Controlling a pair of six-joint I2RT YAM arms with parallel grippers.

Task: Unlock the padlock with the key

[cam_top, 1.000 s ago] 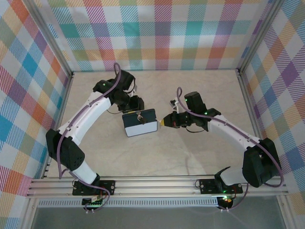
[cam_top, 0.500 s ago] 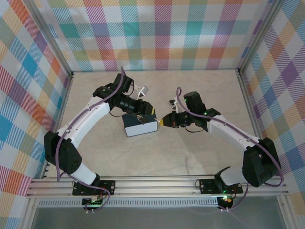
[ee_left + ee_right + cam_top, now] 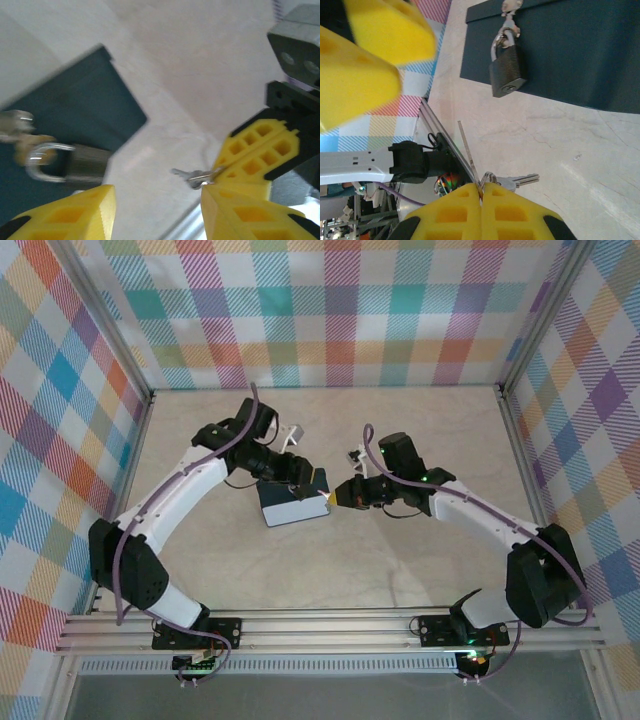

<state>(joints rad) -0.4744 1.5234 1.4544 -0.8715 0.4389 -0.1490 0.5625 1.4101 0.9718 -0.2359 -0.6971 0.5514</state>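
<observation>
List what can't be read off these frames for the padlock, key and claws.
- Padlock: left wrist view, motion blur; keyhole unreadable.
- Key: right wrist view, head hidden by the pads of the right claw; top external view, too small to make out.
- Left claw: left wrist view, fingers cut off by the bottom edge.
- Box: right wrist view, cut by top and right edges.

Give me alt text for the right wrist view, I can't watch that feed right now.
The right gripper is shut on the key, one thin blade sticking out past its yellow tips. Ahead, apart from the key, the padlock hangs from the hasp of the dark box, keyhole end facing the camera.
</observation>
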